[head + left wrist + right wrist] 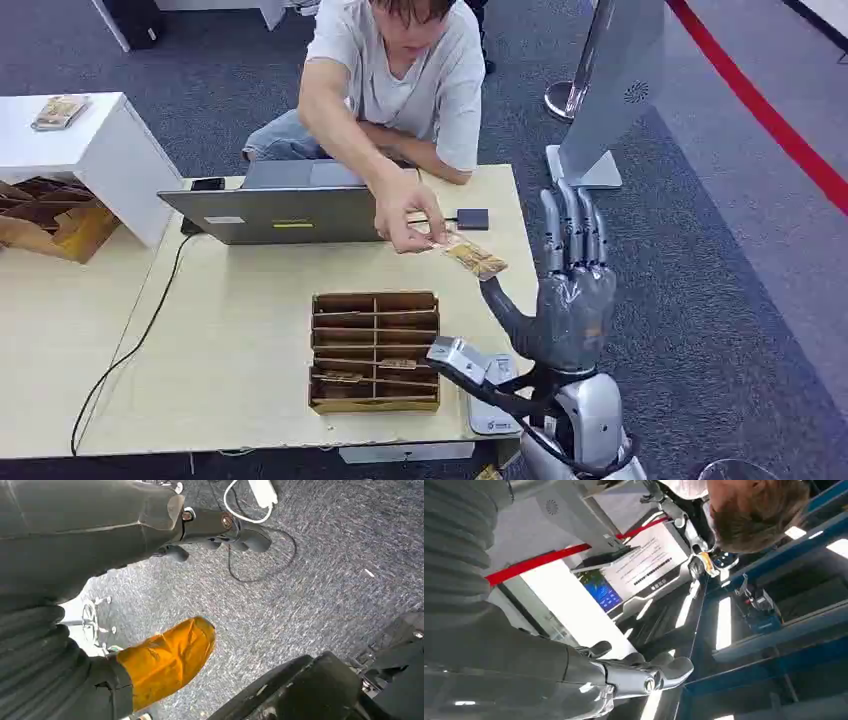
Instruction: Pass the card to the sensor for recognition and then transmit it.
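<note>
Near the counter's (250,330) right edge, the right hand (570,290), fingers (572,228) straight and holding nothing, faces a person's hand (405,215) pinching the card (472,257); a late grip risks dropping it.

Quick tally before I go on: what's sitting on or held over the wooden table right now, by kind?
Laptop: 1
Card, held in the person's hand: 1
Wooden divided organizer: 1
White sensor device at the table's near edge: 1
Small dark adapter: 1
Total: 5
</note>
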`<action>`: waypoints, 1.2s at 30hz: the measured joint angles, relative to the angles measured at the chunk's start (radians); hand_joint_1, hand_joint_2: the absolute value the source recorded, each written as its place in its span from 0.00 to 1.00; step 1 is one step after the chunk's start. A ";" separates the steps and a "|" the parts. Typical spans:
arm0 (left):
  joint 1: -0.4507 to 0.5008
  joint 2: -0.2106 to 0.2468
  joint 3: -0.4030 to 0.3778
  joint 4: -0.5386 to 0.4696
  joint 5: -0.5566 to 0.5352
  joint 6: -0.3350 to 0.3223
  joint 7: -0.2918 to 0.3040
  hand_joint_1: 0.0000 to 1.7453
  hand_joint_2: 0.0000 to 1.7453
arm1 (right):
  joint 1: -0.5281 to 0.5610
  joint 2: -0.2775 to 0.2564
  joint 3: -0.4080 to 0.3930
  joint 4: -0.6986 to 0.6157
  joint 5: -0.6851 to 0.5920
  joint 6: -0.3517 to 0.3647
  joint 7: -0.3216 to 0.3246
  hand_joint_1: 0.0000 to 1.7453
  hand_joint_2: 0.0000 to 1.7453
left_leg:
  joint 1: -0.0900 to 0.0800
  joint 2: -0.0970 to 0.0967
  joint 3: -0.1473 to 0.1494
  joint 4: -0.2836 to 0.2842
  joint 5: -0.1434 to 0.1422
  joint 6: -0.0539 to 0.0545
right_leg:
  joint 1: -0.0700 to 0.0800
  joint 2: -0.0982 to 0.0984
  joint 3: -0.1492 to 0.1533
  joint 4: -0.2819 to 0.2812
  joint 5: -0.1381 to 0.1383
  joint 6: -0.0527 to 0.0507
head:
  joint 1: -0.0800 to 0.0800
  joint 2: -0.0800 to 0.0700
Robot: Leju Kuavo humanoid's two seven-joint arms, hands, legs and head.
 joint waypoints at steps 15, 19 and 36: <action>0.001 0.000 0.000 0.000 -0.003 0.003 0.014 0.00 1.00 | 0.003 -0.013 0.003 0.028 0.018 -0.015 0.008 0.82 1.00 | 0.000 0.000 0.000 0.000 0.000 0.000 | 0.000 0.000 0.000 0.000 0.000 0.000 | 0.000 0.000; 0.001 0.000 0.000 0.000 -0.007 0.003 0.021 0.00 1.00 | 0.004 -0.013 0.008 0.029 0.018 -0.019 0.008 0.82 1.00 | 0.000 0.000 0.000 0.000 0.000 0.000 | 0.000 0.000 0.000 0.000 0.000 0.000 | 0.000 0.000; 0.000 -0.003 0.000 0.000 -0.019 0.003 0.028 0.00 1.00 | 0.003 -0.013 0.012 0.030 -0.008 -0.023 0.006 1.00 1.00 | 0.000 0.000 0.000 0.000 0.000 0.000 | 0.000 0.000 0.000 0.000 0.000 0.000 | 0.000 0.000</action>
